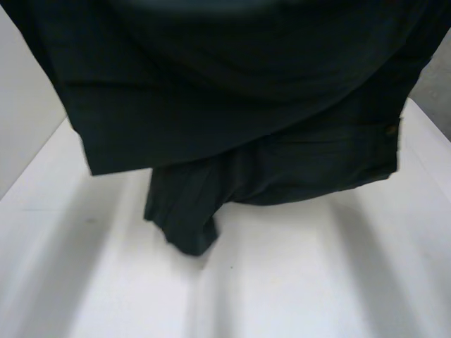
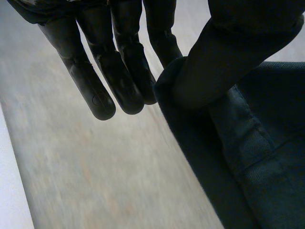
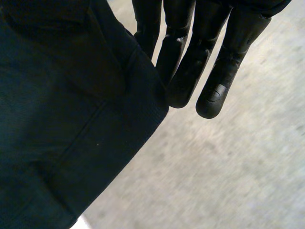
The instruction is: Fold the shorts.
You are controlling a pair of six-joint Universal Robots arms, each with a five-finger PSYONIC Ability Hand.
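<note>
The dark shorts [image 1: 232, 105] hang lifted above the white table [image 1: 296, 282], spread wide across the head view, with a lower part [image 1: 184, 211] drooping down to touch the table. In the left wrist view my left hand [image 2: 95, 81] has straight fingers, and its thumb [image 2: 214, 62] pinches an edge of the shorts [image 2: 267, 157] against them. In the right wrist view my right hand [image 3: 214, 71] also holds its fingers straight, and the shorts [image 3: 62, 119] drape over its thumb side, their edge caught against the fingers. In the head view both hands are out of the picture.
The white table runs on in front of and to both sides of the hanging cloth. A pale wall [image 1: 21, 105] stands along the left, and the table's right edge [image 1: 430, 134] shows beside the shorts.
</note>
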